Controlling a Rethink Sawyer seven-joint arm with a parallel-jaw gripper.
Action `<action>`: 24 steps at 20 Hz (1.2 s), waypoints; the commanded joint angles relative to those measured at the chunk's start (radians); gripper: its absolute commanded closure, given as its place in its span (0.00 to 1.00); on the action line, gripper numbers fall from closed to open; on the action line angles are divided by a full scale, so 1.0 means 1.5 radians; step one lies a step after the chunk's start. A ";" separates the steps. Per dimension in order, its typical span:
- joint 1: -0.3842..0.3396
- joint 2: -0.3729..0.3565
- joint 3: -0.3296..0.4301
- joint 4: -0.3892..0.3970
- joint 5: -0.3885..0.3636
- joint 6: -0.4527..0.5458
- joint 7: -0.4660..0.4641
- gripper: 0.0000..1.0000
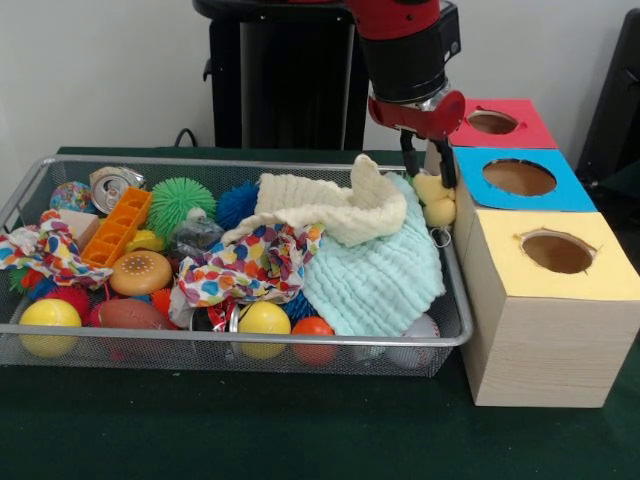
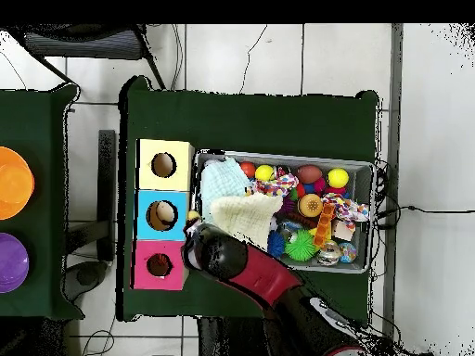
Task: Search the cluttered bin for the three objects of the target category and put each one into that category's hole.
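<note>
The red and black arm's black jaws (image 1: 428,167) are closed on the small pale yellow soft toy figure (image 1: 435,198), which hangs from them over the right end of the wide silver wire-mesh bin (image 1: 250,338), close against the light wooden box. Just beyond and to the right of the jaws in the front view lies the round hole in the red top (image 1: 492,122). Below and left of the jaws, a cream knitted cloth (image 1: 330,208) and a mint-green cloth (image 1: 375,280) lie heaped in the bin on the green table (image 1: 300,430).
</note>
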 commanded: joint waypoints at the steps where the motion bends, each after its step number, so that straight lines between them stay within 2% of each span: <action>1: 0.001 0.030 0.067 0.026 0.021 -0.055 0.153 0.00; 11: 0.000 0.040 0.061 0.003 0.010 -0.074 0.134 0.00; 14: 0.009 0.048 0.047 -0.019 0.007 -0.079 0.124 0.00; 16: 0.018 0.066 0.032 -0.042 0.003 -0.082 0.110 0.00; 21: 0.007 0.110 0.041 -0.071 -0.010 -0.101 0.092 0.00; 23: -0.001 0.141 0.056 -0.087 -0.024 -0.152 0.098 0.00; 24: 0.001 0.155 0.057 -0.097 -0.027 -0.157 0.094 0.00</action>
